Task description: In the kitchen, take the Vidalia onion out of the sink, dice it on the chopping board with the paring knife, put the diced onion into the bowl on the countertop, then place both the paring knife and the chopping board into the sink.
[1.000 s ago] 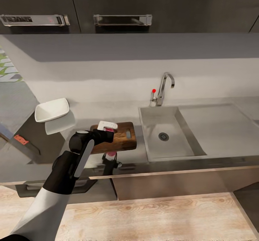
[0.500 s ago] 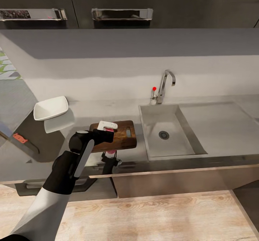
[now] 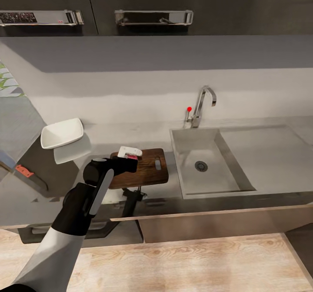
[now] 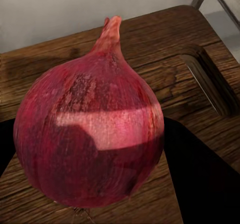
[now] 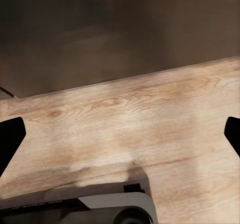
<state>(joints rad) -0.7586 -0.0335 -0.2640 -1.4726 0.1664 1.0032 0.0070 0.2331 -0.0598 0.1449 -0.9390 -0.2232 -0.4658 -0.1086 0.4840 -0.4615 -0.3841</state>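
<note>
— What's down at the left end of the countertop [image 3: 269, 142]?

— The paring knife [image 3: 26, 172], red-orange handle, lying flat near the left end, well apart from everything else. Next along, toward the back edge, sits the white bowl [image 3: 62, 132], upright, its reflection showing in the steel under it.

— And the arm?

— That's the left one, reaching in over the front edge. The left gripper [image 3: 129, 154] hangs over the left end of the chopping board [image 3: 148, 171]. From the left wrist view you can see it's clamped on the Vidalia onion [image 4: 90, 139]: dark fingers [image 4: 202, 184] on either side of the bulb, the skin reddish-pink, the stem tip pointing toward the board's far edge.

— Is the onion resting on the wood?

— I can't tell whether it touches. It's right over the board, near the far left corner, with the grain showing all around it.

— The board itself?

— Flat on the countertop near the front edge, just beside the sink [image 3: 191, 183] on its left, the handle slot at the end nearest the basin.

— And the sink?

— Grey basin, round drain [image 3: 201, 166] in the middle, chrome tap [image 3: 203, 105] at the back edge with its red dot. A flat draining area runs off to the right of it.

— The other arm?

— From the right wrist view, the right gripper [image 5: 120, 136] points down at the pale wooden floor [image 5: 150, 103], its fingertips [image 5: 10, 140] spread wide apart, nothing between them.
</note>
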